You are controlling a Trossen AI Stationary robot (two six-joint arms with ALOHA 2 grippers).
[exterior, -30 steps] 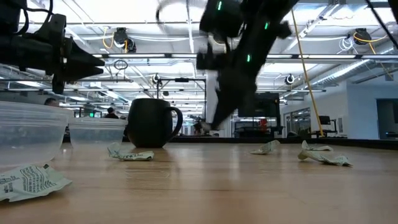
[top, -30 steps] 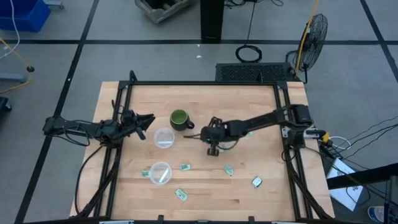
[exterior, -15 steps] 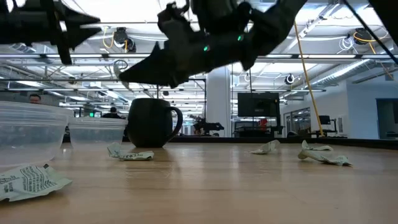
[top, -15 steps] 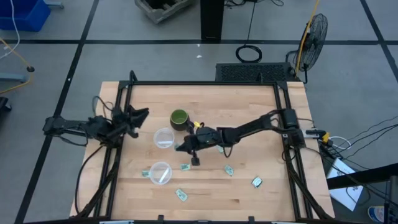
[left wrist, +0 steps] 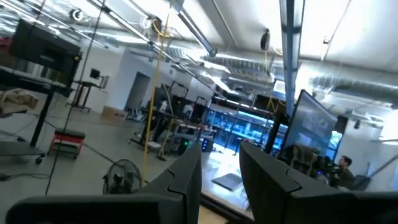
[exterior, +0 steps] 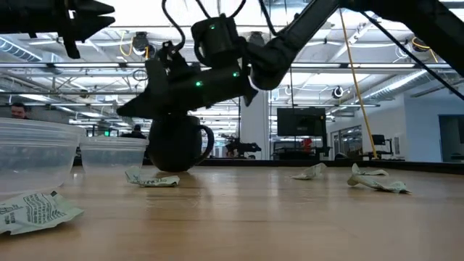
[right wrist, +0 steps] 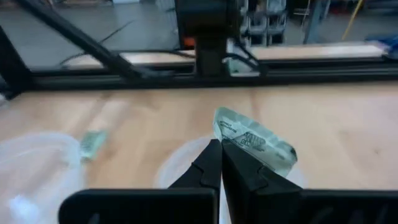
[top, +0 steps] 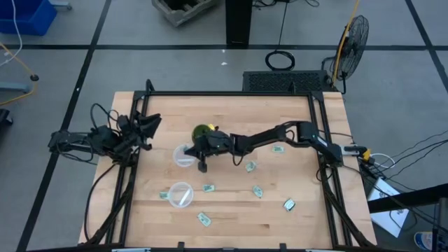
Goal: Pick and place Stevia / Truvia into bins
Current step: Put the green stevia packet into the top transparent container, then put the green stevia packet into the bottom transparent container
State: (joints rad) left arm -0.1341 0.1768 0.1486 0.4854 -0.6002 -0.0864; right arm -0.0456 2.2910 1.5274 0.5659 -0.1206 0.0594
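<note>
My right gripper (right wrist: pixel 219 149) is shut on a pale green and white Stevia packet (right wrist: pixel 256 144). In the high view the right gripper (top: pixel 194 150) hangs over the edge of the far clear cup (top: pixel 183 157), beside the dark green mug (top: pixel 201 131). The near cup (top: pixel 180 194) stands closer to the table's near edge. Several more packets lie flat on the wood. My left gripper (top: pixel 149 123) is open at the table's left edge, raised and tipped up toward the room (left wrist: pixel 221 171). My right gripper pinches the packet by one end (right wrist: pixel 229 133) between its two fingertips. The rest of the packet sticks out past the tips. The packet is lifted clear, above the far cup's rim (right wrist: pixel 171 163).
Black frame rails run along the table's left, far and right edges (top: pixel 231 95). Loose packets lie near the near cup (top: pixel 164 194), toward the near edge (top: pixel 204 219) and on the right half (top: pixel 288 204) (top: pixel 278 148) (top: pixel 250 166). A person stands in the room beyond (exterior: pixel 11 111).
My right gripper has swung from the table's middle toward the left, turning its fingers leftward, and now hangs over the far cup beside the mug. My left gripper has drawn back toward the table's left edge and tipped upward.
</note>
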